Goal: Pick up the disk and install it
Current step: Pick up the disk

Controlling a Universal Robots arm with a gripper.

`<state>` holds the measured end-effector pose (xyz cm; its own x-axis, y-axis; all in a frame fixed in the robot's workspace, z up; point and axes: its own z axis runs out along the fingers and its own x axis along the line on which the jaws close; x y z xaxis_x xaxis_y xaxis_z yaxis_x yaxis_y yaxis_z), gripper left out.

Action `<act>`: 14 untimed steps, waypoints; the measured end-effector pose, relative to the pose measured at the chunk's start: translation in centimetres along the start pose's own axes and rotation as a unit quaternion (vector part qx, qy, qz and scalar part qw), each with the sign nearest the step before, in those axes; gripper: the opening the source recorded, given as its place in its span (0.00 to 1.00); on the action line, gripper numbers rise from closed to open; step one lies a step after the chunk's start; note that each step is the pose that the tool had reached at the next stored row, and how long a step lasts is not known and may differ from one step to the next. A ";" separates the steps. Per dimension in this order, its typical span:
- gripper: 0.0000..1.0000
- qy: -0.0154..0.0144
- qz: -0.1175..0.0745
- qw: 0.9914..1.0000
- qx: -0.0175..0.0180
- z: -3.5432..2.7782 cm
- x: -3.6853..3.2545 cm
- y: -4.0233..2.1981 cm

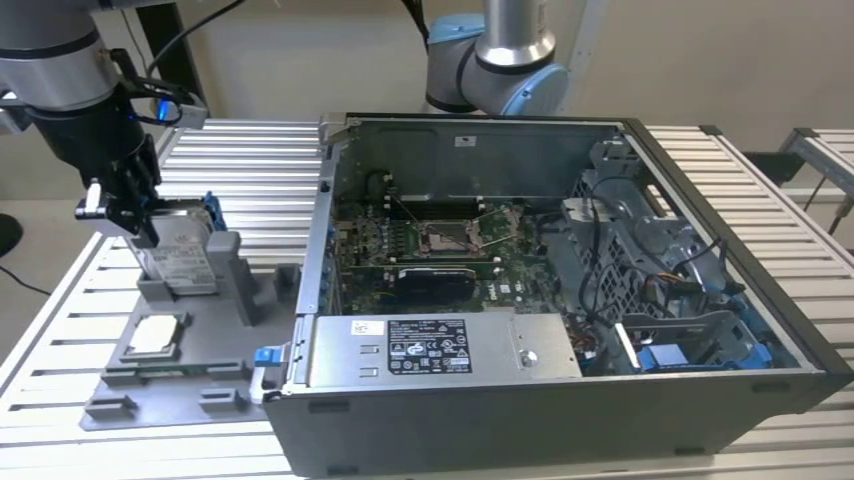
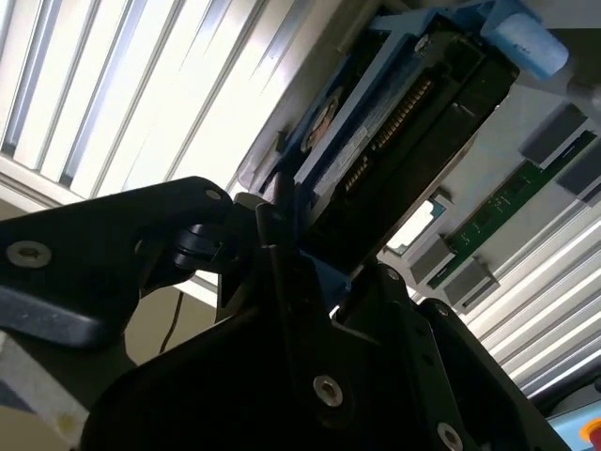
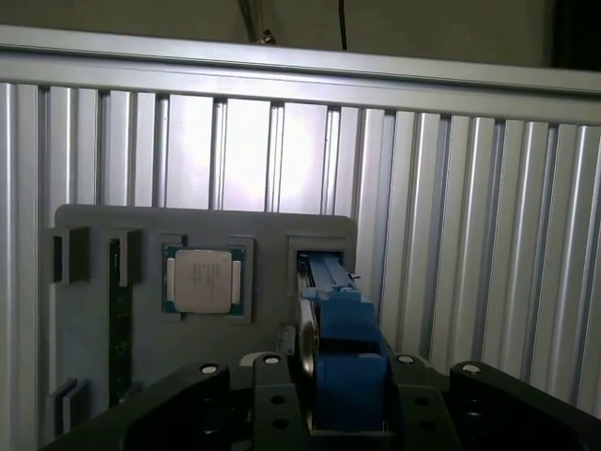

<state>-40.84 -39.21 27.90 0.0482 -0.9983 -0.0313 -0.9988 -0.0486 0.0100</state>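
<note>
The hand is clenched on the top edge of the disk, a flat silver-grey hard drive in a blue plastic carrier. The disk stands roughly upright, directly below the hand, in a slot of the grey plastic tray at the exterior view's left of the open grey computer case. The slot hides its lower end.

Silver-grey tubes make up the arm, with pale blue caps on its joints. A black cable loops off the black wrist. The gripper is matte black with angular plates, and small silver screw heads dot it in the first wrist view.
</note>
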 end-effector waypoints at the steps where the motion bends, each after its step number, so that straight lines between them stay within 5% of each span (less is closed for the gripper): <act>1: 0.00 0.002 0.000 1.000 0.000 0.01 -0.03 0.00; 3: 0.00 0.004 0.000 1.000 0.000 0.01 -0.03 0.00; 6: 0.00 -0.001 0.000 1.000 0.000 0.00 -0.03 0.01; 14: 0.00 -0.001 0.000 1.000 0.000 0.00 -0.02 0.00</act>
<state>-40.84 -39.19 27.89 0.0483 -0.9982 -0.0342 -0.9988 -0.0486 0.0098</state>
